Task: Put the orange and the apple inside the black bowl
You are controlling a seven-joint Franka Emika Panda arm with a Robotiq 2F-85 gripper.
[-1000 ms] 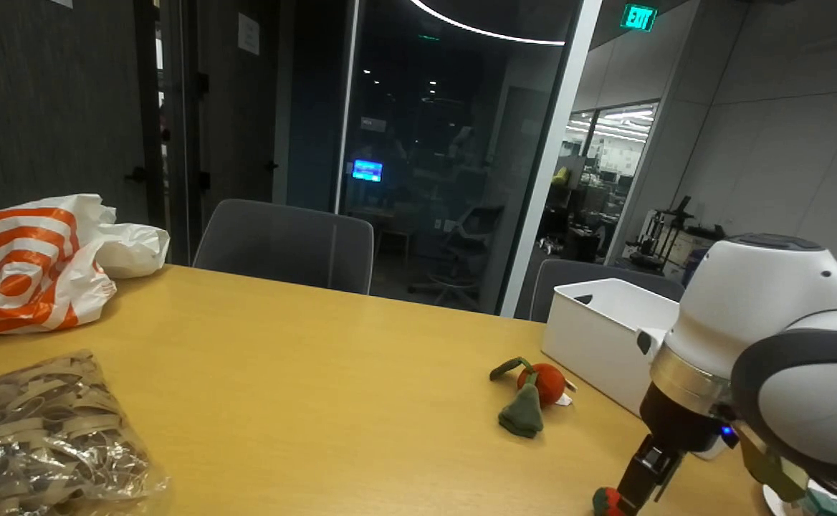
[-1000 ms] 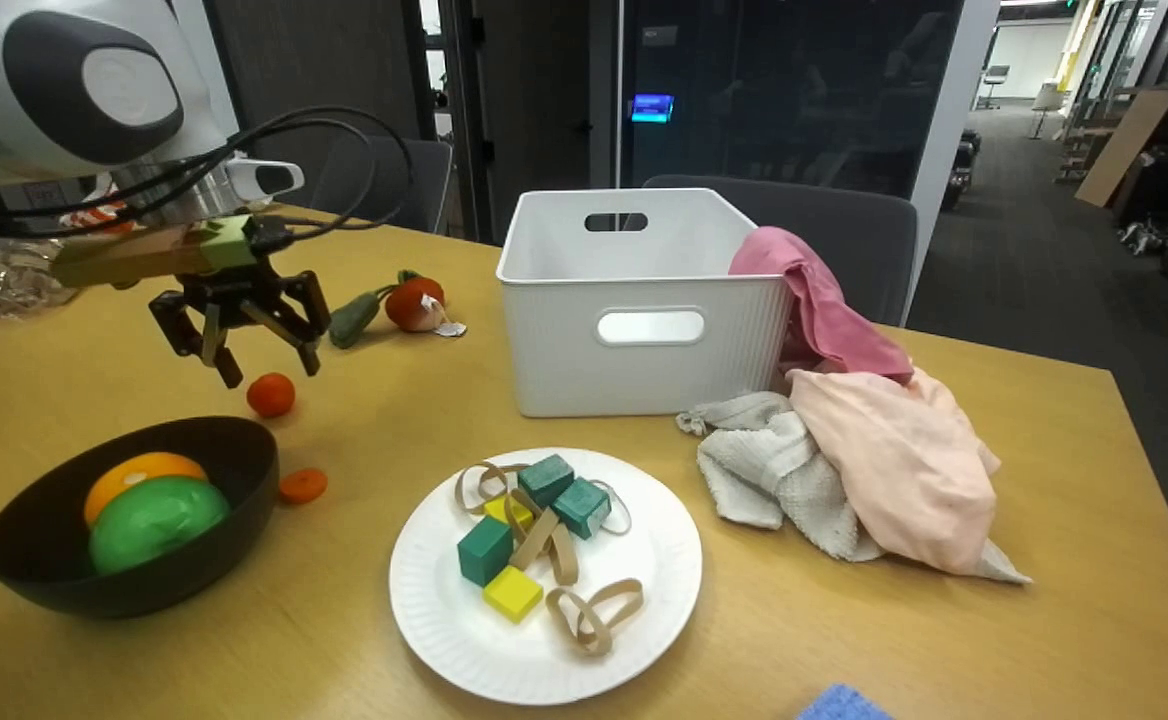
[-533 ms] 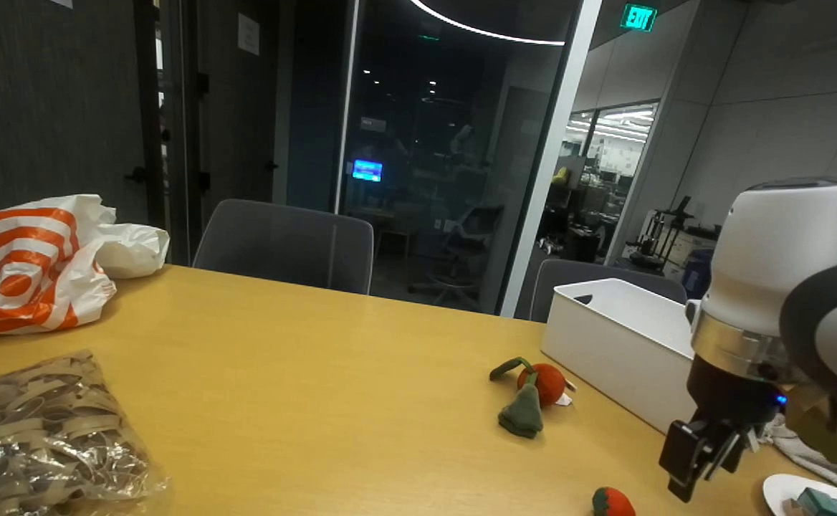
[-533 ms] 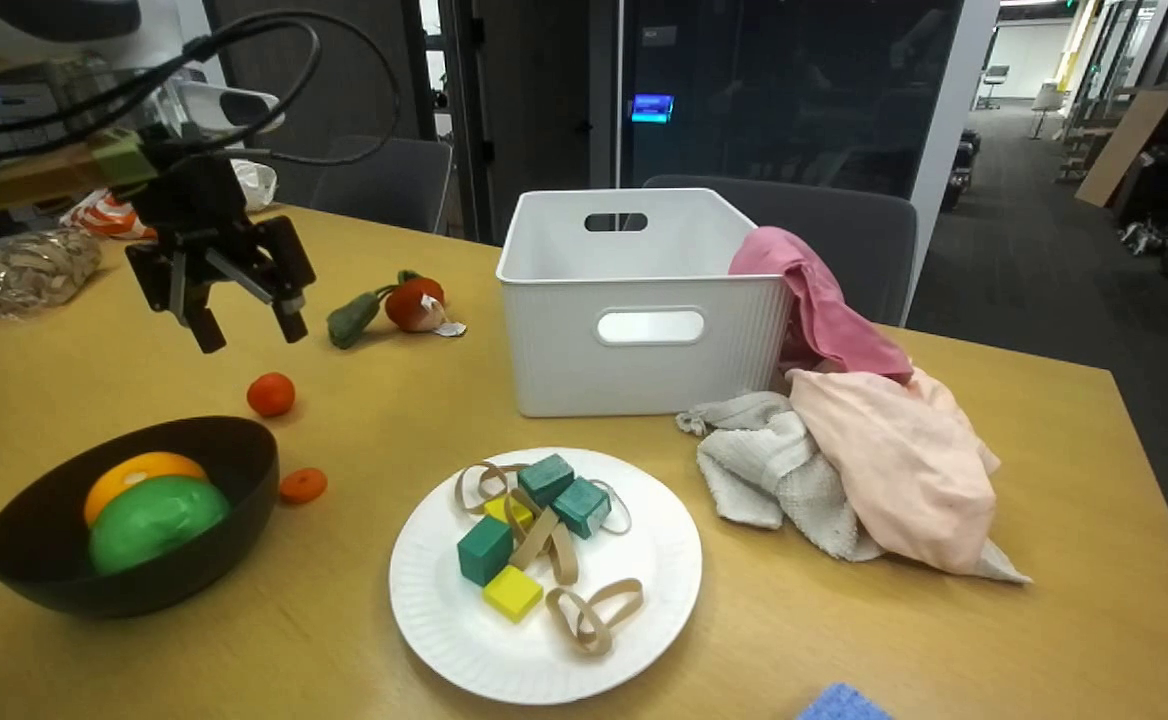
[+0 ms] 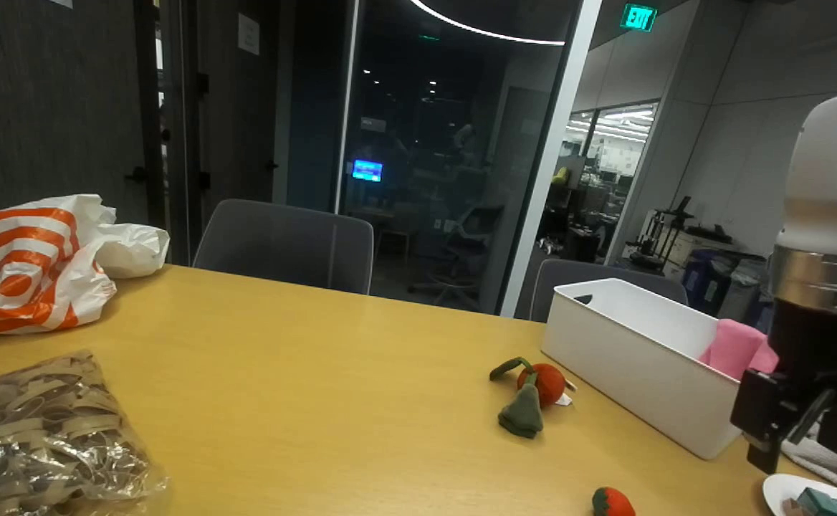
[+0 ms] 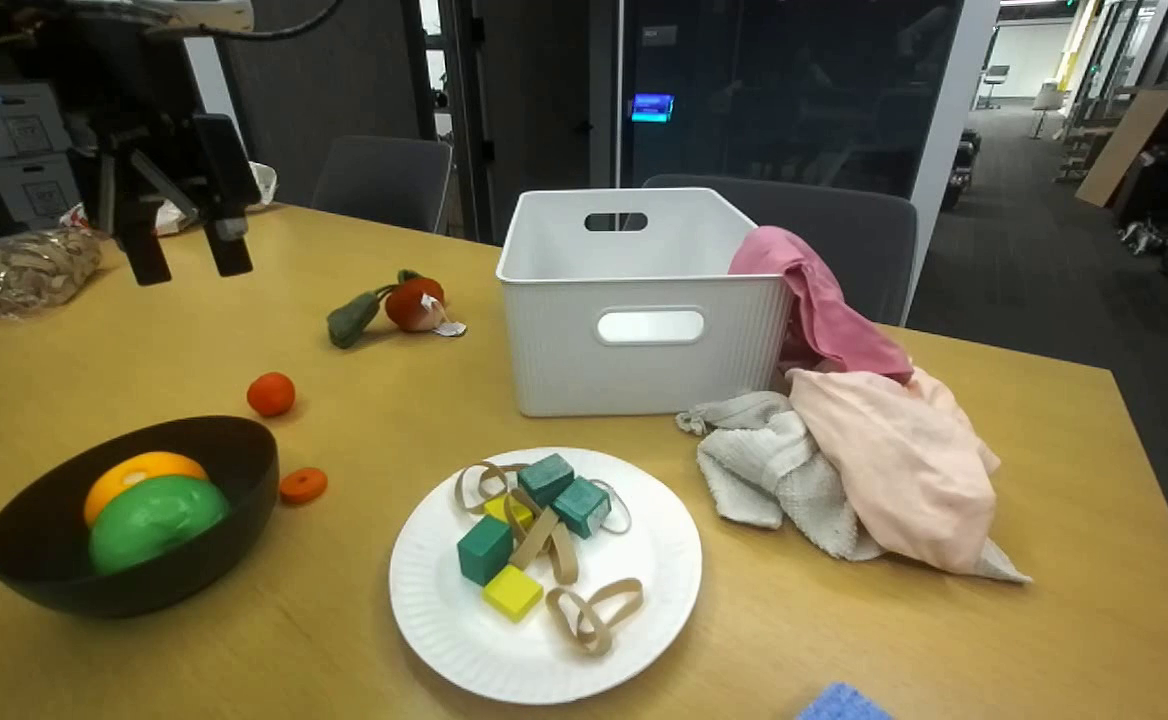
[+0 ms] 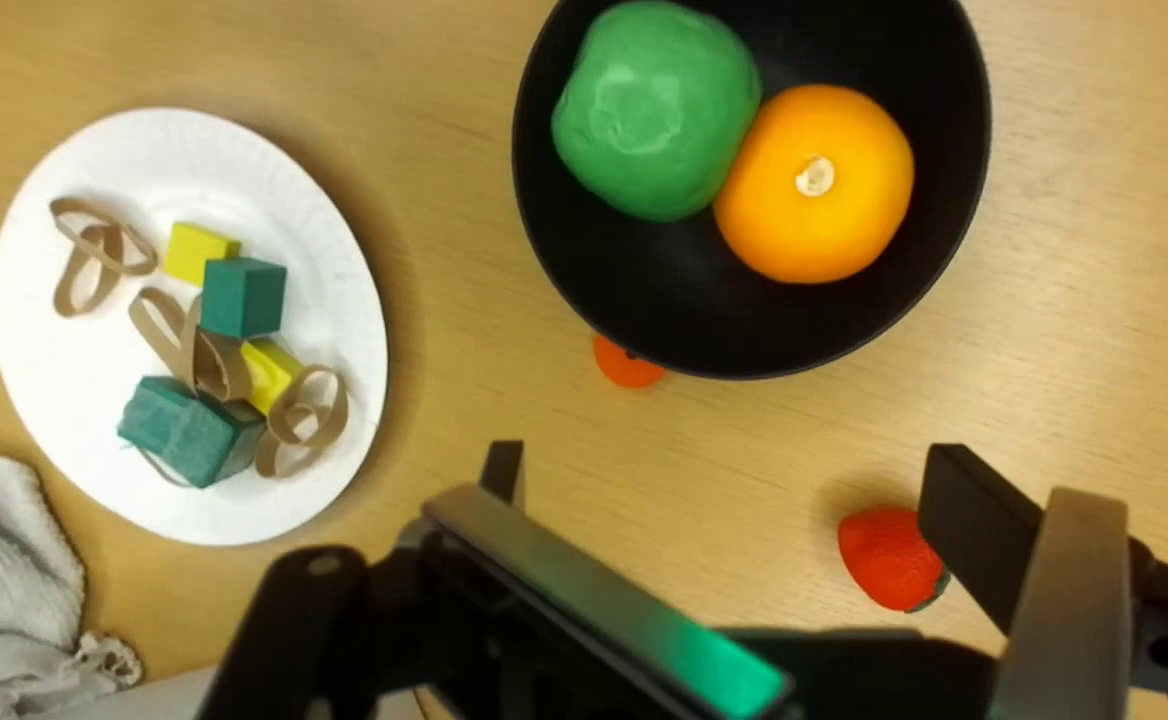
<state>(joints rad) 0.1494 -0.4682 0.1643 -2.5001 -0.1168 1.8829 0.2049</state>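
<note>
The orange (image 7: 819,200) and the green apple (image 7: 654,115) were located inside the black bowl (image 7: 744,335). In the wrist view, both lay side by side and appeared to touch; a pale spot marked the top of the orange. The bowl rested upright on the desk (image 6: 364,660).

The fingers (image 7: 1064,610) were spread wide, and the surface of the desk was visible between them in the wrist view. In both exterior views, their tips pointed downward above the desk. The arm (image 5: 830,172) was partly cut off at the edge of both exterior views.

A small orange-coloured piece (image 6: 304,486) lay just beside the bowl; contact with its wall could not be confirmed. A small red fruit (image 6: 271,395) with a green cap lay near the bowl.

A white plate (image 6: 654,560) carried three green blocks (image 6: 485,550), two yellow blocks (image 6: 513,593) and several tan bands (image 6: 536,540). A white bin (image 6: 579,370) stood behind the plate in an exterior view, with a pink cloth (image 6: 824,300) draped over its rim. A grey towel (image 6: 744,480) and a peach cloth (image 6: 899,470) lay next to the bin, the peach cloth overlapping the towel. A blue item (image 6: 841,703), cut off at the lower edge, could not be identified.

A red round item (image 5: 549,385) and a dark green item (image 5: 522,416) lay together near the bin. A clear bag (image 5: 128,476) of tan bands and a white shopping bag (image 5: 24,265) printed with orange rings were positioned well apart from the bin.
</note>
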